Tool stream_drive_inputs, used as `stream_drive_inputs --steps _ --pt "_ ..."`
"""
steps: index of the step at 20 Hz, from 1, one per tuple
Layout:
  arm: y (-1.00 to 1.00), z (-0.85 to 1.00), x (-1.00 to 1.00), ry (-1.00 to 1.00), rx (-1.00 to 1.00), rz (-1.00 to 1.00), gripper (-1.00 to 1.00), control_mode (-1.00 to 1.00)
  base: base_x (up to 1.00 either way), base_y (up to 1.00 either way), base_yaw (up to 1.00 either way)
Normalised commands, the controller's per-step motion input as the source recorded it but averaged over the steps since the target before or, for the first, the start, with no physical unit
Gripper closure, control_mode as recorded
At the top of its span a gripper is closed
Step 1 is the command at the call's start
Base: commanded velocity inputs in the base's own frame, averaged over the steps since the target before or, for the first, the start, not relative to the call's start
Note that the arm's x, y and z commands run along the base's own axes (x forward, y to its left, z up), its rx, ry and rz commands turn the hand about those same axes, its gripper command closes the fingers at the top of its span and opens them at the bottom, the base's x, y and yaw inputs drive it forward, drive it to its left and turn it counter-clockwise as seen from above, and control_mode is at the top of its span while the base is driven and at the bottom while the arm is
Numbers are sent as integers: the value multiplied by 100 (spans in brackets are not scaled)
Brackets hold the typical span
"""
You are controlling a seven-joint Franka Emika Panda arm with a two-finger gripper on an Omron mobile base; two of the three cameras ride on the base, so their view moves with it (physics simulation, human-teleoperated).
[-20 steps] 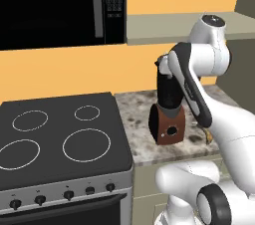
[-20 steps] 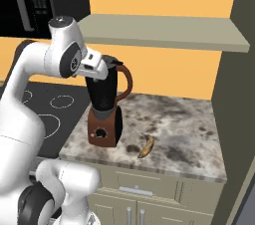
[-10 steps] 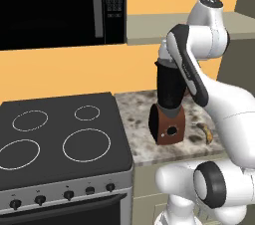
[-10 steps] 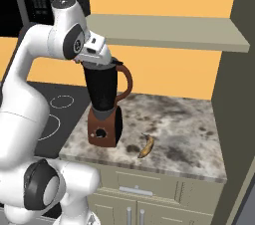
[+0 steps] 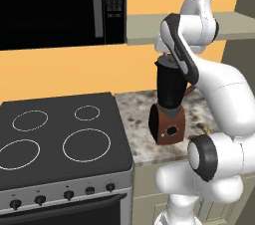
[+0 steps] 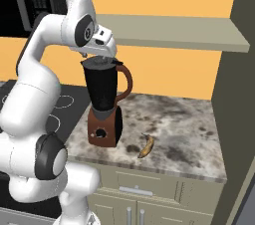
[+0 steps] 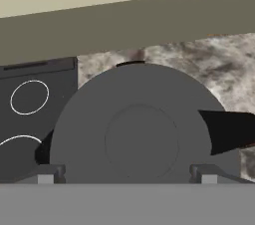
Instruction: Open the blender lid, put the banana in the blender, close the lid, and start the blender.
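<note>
The blender (image 6: 103, 92) stands on the marble counter, a dark jar with a reddish handle (image 6: 127, 82) on a brown base (image 5: 167, 125) that has a black button. The blender lid (image 7: 137, 129), a grey disc with a low round knob, sits on the jar's top (image 6: 102, 62). My gripper (image 6: 102, 58) hovers just over the lid, pointing down at it. In the hand view the gripper (image 7: 127, 176) is open, its fingertips (image 7: 47, 174) set wide on either side of the knob. The banana (image 6: 146, 145) lies on the counter to the blender's right, apart from it.
A beige shelf (image 6: 169, 32) hangs close behind the blender and my hand. Left of the counter is the black stove (image 5: 55, 134) with white burner rings, under a black microwave (image 5: 55, 7). A dark wall panel (image 6: 234, 109) closes the counter's right end.
The arm has lifted and swung the hand from beside the jar's upper part to right above the lid. Blender and banana have stayed put.
</note>
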Motion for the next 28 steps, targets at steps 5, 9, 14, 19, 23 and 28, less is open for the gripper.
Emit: stream_drive_inputs --steps 5,9,14,19,23,28 --pt "-5 -20 25 1 0 0 -100 -100 0 0 0" --pt "-9 -30 4 0 0 0 -100 -100 0 0 0" --pt "-7 -28 0 0 0 0 -100 -100 0 0 0" --pt "0 -32 0 0 -2 0 -100 -100 0 0 0" --pt "-3 -30 0 0 -1 0 -100 -100 0 0 0" --pt "-1 -33 -10 0 -2 0 -100 -100 0 0 0"
